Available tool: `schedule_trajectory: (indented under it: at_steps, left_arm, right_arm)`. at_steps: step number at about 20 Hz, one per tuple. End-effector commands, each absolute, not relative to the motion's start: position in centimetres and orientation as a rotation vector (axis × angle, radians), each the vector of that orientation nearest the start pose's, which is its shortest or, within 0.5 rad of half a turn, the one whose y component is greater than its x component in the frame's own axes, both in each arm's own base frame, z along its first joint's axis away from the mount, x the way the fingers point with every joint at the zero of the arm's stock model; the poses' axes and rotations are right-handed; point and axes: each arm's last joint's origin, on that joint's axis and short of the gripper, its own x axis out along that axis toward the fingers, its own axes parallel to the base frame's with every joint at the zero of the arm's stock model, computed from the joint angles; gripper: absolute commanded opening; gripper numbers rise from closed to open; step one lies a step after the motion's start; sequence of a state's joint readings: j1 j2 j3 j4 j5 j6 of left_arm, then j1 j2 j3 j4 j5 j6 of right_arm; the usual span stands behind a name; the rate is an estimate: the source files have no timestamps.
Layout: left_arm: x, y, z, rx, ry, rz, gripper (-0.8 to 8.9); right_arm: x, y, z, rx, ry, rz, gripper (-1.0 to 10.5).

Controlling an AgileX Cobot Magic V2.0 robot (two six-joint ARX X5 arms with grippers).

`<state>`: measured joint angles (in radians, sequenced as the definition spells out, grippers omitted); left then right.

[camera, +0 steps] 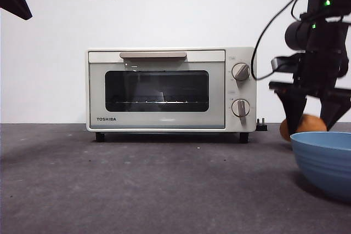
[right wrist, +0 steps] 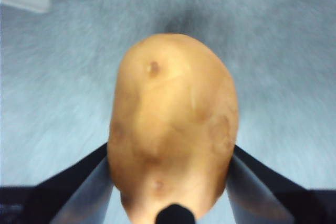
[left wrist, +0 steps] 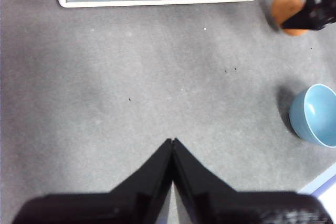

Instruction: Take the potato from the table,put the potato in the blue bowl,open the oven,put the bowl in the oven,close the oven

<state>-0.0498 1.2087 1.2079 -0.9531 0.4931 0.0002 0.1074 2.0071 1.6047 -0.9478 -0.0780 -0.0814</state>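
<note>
The right tool (right wrist: 170, 182) is clamped on the potato (right wrist: 173, 129), one jaw on each long flank, holding it just beside the oven (camera: 171, 89) on its knob side, with the blue bowl (camera: 323, 160) nearer the camera than both. The potato looks firm, smooth-skinned and moderately heavy; its rounded sides could slip, so a hold across the widest middle seems safest. The left tool (left wrist: 172, 142), jaws together, waits above the counter (left wrist: 131, 87) in front of the oven.
</note>
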Motion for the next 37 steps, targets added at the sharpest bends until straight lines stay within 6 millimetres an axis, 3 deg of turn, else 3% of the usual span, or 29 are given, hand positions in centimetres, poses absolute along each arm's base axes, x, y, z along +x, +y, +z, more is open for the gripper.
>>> schedule_trajectory:
  at_steps: [1,6,12,15,20,24,26,29,37]
  left_arm:
    - [22.5,-2.6,33.3,-0.202,0.939,-0.514,-0.05]
    - [22.5,-2.6,33.3,-0.203,0.941,-0.514,-0.05]
    - [22.5,-2.6,33.3,-0.203,0.942,-0.514,-0.05]
    - [22.5,-2.6,33.3,-0.203,0.943,-0.515,-0.05]
    - [22.5,-2.6,33.3,-0.203,0.943,-0.514,-0.05]
    - [22.5,-2.6,33.3,-0.203,0.943,-0.514,-0.05]
    - [22.5,-2.6,33.3,-0.203,0.943,-0.514,-0.05]
    - [22.5,-2.6,33.3,-0.204,0.944,-0.514,-0.05]
    - [22.5,-2.6,33.3,-0.206,0.944,-0.512,-0.05]
  right_arm:
    - [39.6,4.7,22.9,-0.069,1.397,0.196,-0.1]
    - [37.1,4.4,28.4,-0.023,1.376,0.157,-0.1]
    - [32.3,4.0,32.4,-0.052,1.371,0.149,-0.1]
    - [27.9,4.3,32.3,-0.064,1.313,0.175,-0.1]
    - [18.9,5.3,29.9,-0.052,1.225,0.237,-0.1]
    - [13.9,5.6,28.3,0.000,1.200,0.258,-0.1]
    - [12.9,5.6,27.6,0.002,1.198,0.269,-0.1]
    - [13.0,5.7,26.9,0.013,1.180,0.286,-0.1]
    - [16.1,6.9,25.0,-0.002,1.234,0.282,0.0]
